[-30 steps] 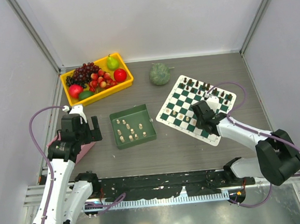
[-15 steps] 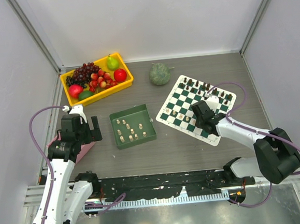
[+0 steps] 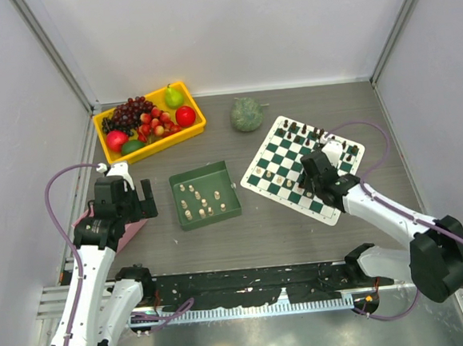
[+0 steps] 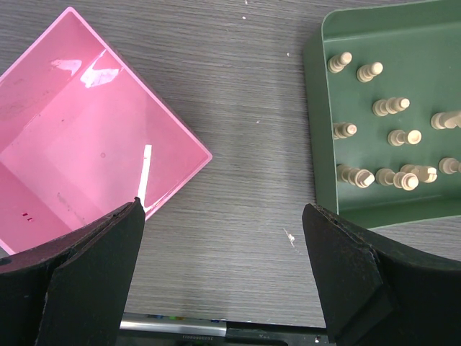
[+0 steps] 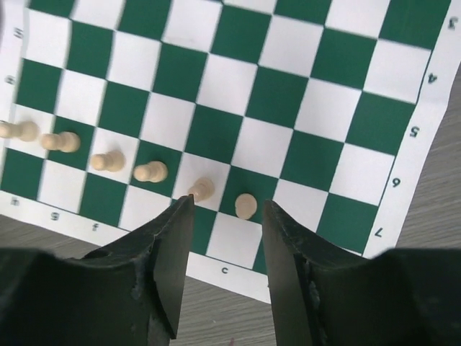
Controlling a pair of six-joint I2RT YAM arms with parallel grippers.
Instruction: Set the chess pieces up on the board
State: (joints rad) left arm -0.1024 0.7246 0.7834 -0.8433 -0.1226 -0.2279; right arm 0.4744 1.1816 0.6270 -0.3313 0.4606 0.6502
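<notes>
Far left: pink tray (image 4: 43,144) on the tabletop (image 4: 238,94), with the left hand (image 4: 223,216) above its corner, fingers wide apart and empty. Next, green tray (image 4: 324,108) with loose cream chess pieces (image 4: 392,106) lying inside. Further right, the board (image 5: 302,94), a row of cream pawns (image 5: 150,171) just inside its lettered border. Over that row the right hand (image 5: 227,209), parted, gripping nothing, end pawn (image 5: 245,205) just beyond the gap.

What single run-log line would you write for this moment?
right pincer open over pawn on board | left pincer open, empty | more pieces in green tray
</notes>
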